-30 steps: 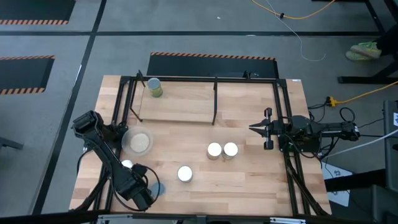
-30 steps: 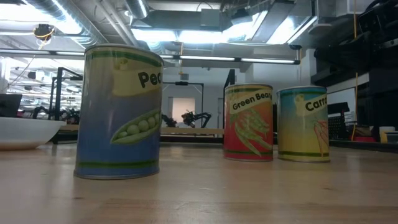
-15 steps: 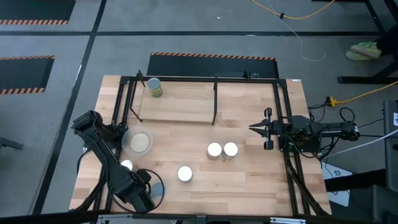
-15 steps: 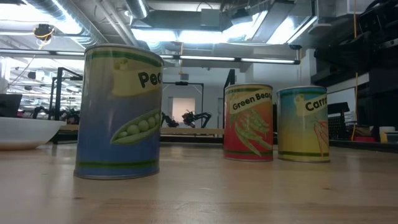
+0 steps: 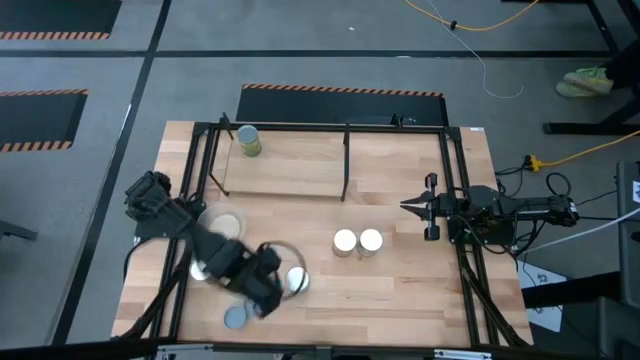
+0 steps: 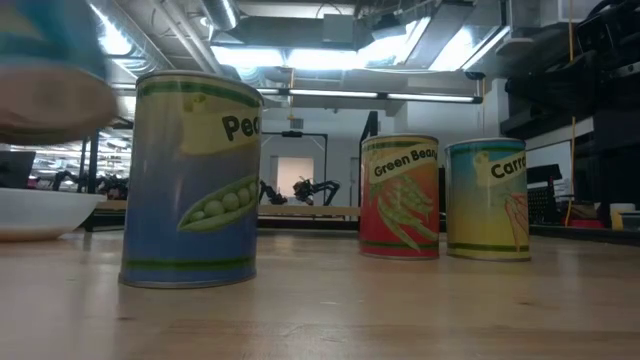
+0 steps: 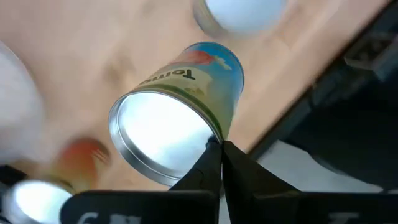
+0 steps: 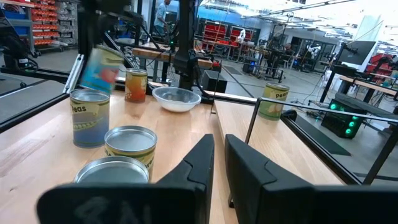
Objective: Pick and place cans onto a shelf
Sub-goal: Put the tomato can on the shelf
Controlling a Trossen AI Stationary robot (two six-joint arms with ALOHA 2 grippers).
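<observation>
My left gripper (image 5: pixel 266 274) hangs over the near left part of the table, pointing down, shut on a blue-labelled can (image 7: pixel 186 106), which shows as a blur (image 6: pixel 45 90) in the low view. Another can (image 5: pixel 237 317) stands by the near edge. A peas can (image 6: pixel 190 180), a green beans can (image 6: pixel 400 197) and a carrots can (image 6: pixel 487 200) stand upright on the tabletop. One green-labelled can (image 5: pixel 248 140) stands on the shelf (image 5: pixel 300 165). My right gripper (image 5: pixel 408 207) waits level at the right, a little open, with nothing between its fingers. My left gripper pinches the rim of the can's shiny top (image 7: pixel 214 138) between its two fingertips, at one spot on the edge. The fingers come from above, pointing down. The can is lifted clear of the table and hangs tilted below the fingers, its far end swung outward.
A pale round dish (image 5: pixel 222 228) sits at the left under my left arm, with an orange-labelled can (image 5: pixel 203 268) beside it. The shelf's black frame posts (image 5: pixel 346 160) stand along the far half. Bare wood lies between the cans and the shelf.
My left gripper has risen from the near left corner and swung toward the table's right and middle, its wrist rolling. The can it holds has come up off the table and now hangs tilted, blurred with motion. My right arm kept still.
</observation>
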